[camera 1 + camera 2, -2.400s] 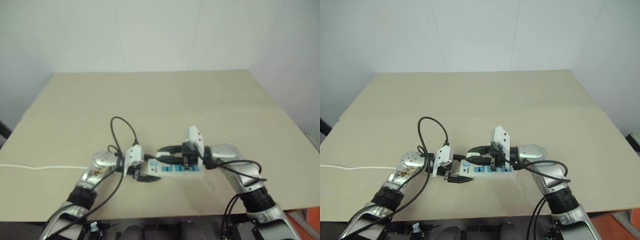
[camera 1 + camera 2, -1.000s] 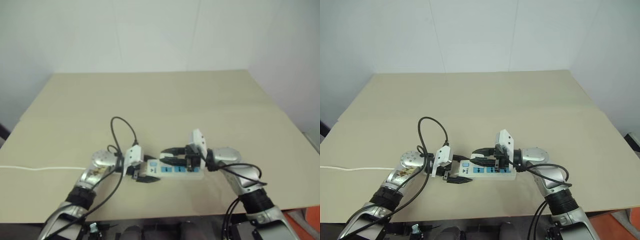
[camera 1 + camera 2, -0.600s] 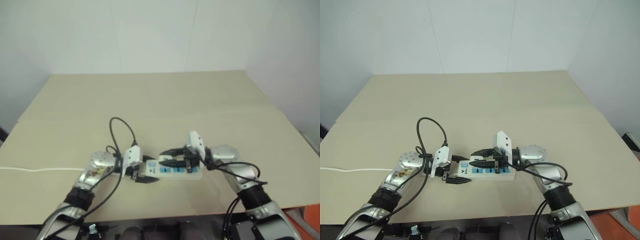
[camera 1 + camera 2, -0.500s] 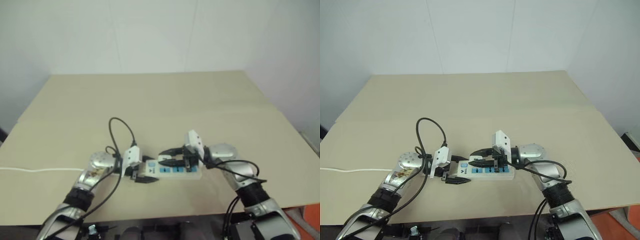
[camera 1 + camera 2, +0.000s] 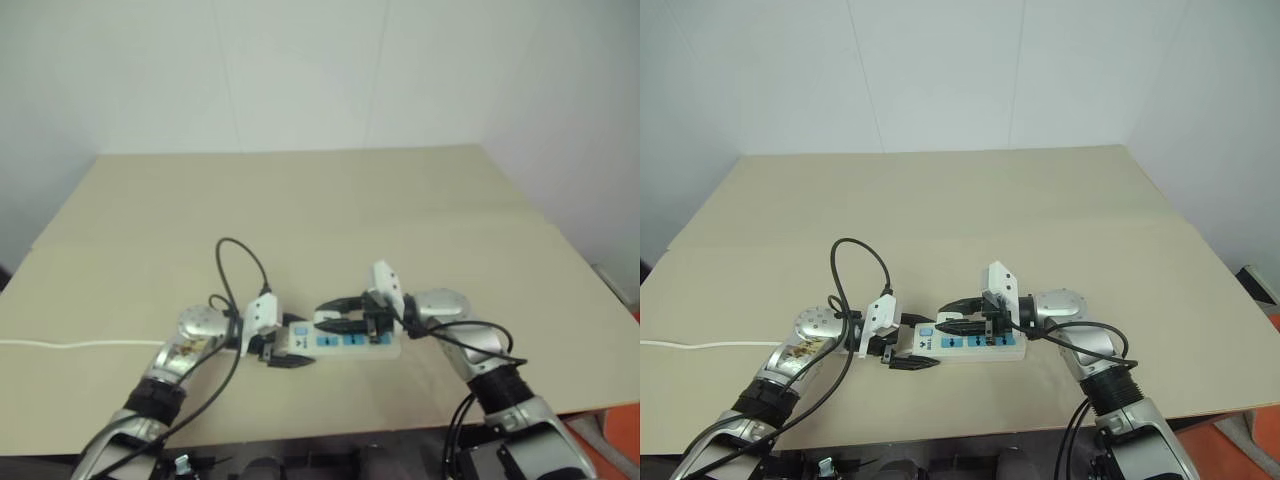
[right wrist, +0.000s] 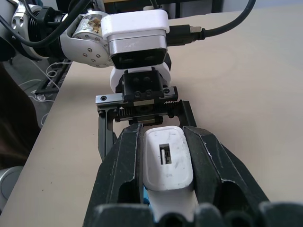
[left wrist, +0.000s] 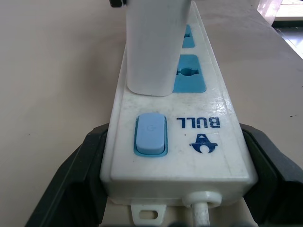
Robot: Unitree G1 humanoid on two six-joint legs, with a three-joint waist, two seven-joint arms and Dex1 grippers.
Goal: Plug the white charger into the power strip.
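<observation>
charger (image 6: 166, 161), a small white block, sits between the right gripper (image 6: 163, 156) fingers, pinched on its flat sides, standing on the power strip (image 7: 177, 127). probably light, rigid, smooth; squeeze the sides. left gripper (image 7: 175, 189) clasps the strip's switch end.

One power strip (image 5: 965, 345), with one pale blue switch (image 7: 150, 134) and three blue socket faces; one white charger (image 6: 167, 160) on the strip; one table (image 5: 970, 210); one thin white cord (image 5: 700, 345) trailing toward nine o'clock; two grippers, left gripper (image 5: 912, 353) and right gripper (image 5: 960, 314)
</observation>
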